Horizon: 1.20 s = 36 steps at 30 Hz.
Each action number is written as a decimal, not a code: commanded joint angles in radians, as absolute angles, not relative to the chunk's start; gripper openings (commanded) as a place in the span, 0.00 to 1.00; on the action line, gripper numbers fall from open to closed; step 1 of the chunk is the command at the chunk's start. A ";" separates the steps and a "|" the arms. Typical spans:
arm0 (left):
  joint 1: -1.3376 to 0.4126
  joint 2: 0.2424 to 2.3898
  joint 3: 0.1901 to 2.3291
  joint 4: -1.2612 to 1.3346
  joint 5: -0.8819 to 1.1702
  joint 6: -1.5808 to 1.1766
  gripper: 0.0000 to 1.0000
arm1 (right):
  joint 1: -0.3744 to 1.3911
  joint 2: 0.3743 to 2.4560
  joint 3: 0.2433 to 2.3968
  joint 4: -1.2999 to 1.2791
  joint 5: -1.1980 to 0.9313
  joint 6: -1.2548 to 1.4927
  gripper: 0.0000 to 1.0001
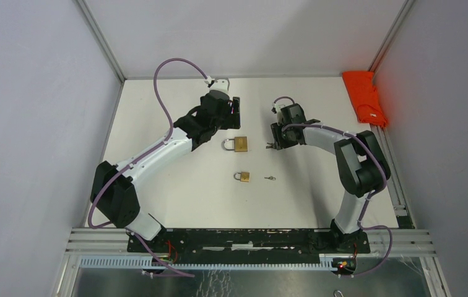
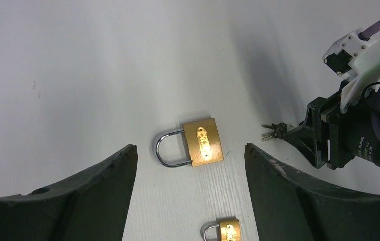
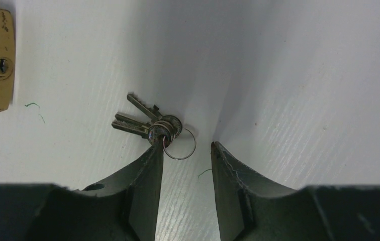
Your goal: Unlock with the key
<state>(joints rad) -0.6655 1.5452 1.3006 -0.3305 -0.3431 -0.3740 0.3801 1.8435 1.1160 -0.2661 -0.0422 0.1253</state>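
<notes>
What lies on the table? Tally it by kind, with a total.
Padlocks: 2 (large padlock, small padlock)
Key sets: 2 (far key set, near key set)
Orange cloth: 1
Total: 5

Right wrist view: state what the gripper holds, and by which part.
Nothing is held. The right gripper stands open; the key bunch lies on the table at one fingertip, not clamped between the jaws.
</notes>
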 commanded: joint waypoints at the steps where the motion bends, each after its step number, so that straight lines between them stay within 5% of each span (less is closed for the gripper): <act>1: -0.670 1.532 1.326 -0.325 -0.367 -0.338 0.82 | 0.385 1.852 1.125 -0.247 -0.054 0.112 0.45; 17: -0.675 1.516 1.321 -0.325 -0.354 -0.345 0.82 | 0.385 1.793 1.085 -0.216 -0.188 0.209 0.45; 36: -0.678 1.519 1.318 -0.325 -0.349 -0.347 0.82 | 0.385 1.836 1.147 -0.235 -0.127 0.205 0.29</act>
